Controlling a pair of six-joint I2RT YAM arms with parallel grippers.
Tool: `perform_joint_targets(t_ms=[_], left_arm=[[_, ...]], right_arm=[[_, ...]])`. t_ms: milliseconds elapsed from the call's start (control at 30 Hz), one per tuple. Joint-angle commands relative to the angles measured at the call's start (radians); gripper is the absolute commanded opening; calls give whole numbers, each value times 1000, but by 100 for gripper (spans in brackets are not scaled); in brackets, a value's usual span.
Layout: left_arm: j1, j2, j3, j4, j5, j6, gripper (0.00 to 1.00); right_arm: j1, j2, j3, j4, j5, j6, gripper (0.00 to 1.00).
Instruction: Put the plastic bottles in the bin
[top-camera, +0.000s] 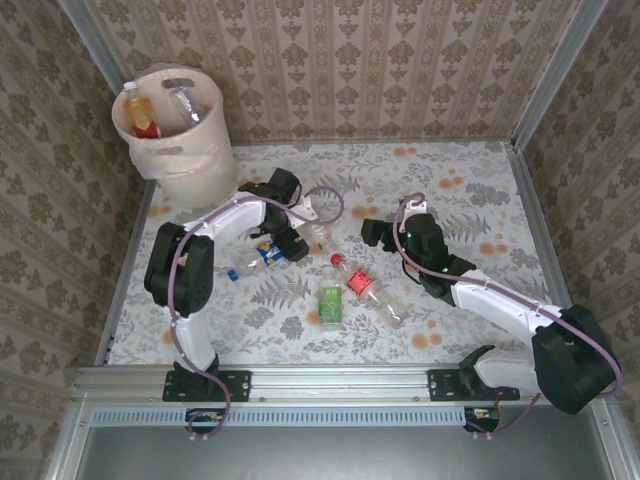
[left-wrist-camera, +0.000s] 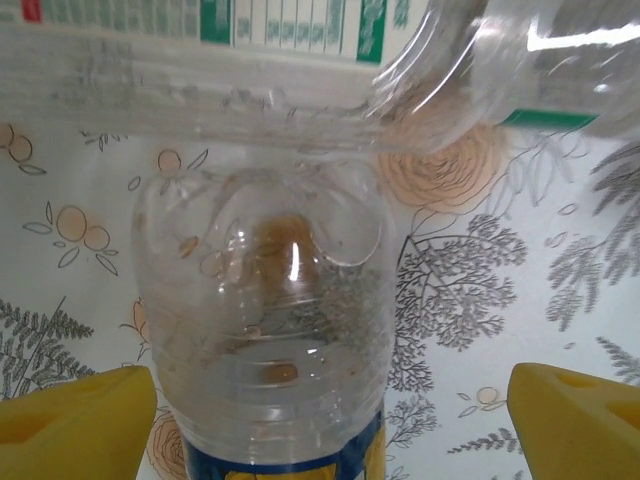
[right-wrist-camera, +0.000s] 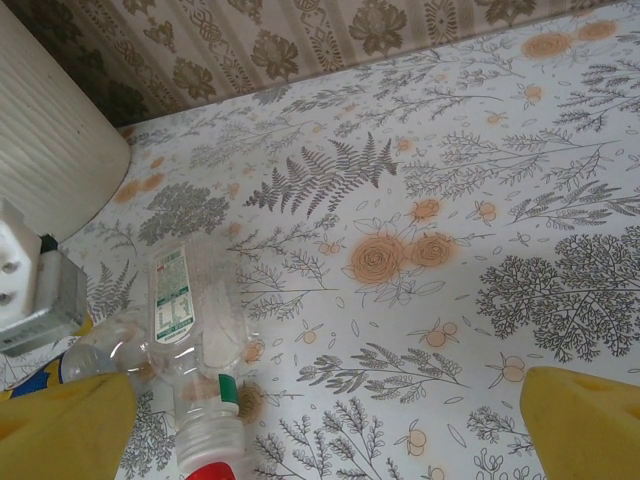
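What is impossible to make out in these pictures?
- Left wrist view: the blue-labelled bottle is cut off by the bottom edge, so its cap end is out of frame.
- Top view: the bin wall hides whatever lies below the two bottles at its mouth.
- Right wrist view: the bin is cut off by the left edge.

Top camera looks steeply down, the bin (top-camera: 190, 160) at far left. Low wrist cameras — left pressed close, right facing the bin — share one green-labelled bottle (left-wrist-camera: 300, 25).

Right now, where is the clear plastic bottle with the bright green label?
Top view, centre: the green bottle sits just left of the red-labelled bottle.
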Motion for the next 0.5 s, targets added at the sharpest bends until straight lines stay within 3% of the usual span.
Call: perform_joint_targets(t_ms=[0,333,467], left_arm=[[-8,49,-36,50,-122,-20,89],[45,82,-83,86,-109,-60,79],[55,90,-85,88,-112,-63,70]], right_arm=[[1,16,21,19,20,-15,100],[1,36,38,6,17,-26,100],[1,48,54,-1,15,-37,100]])
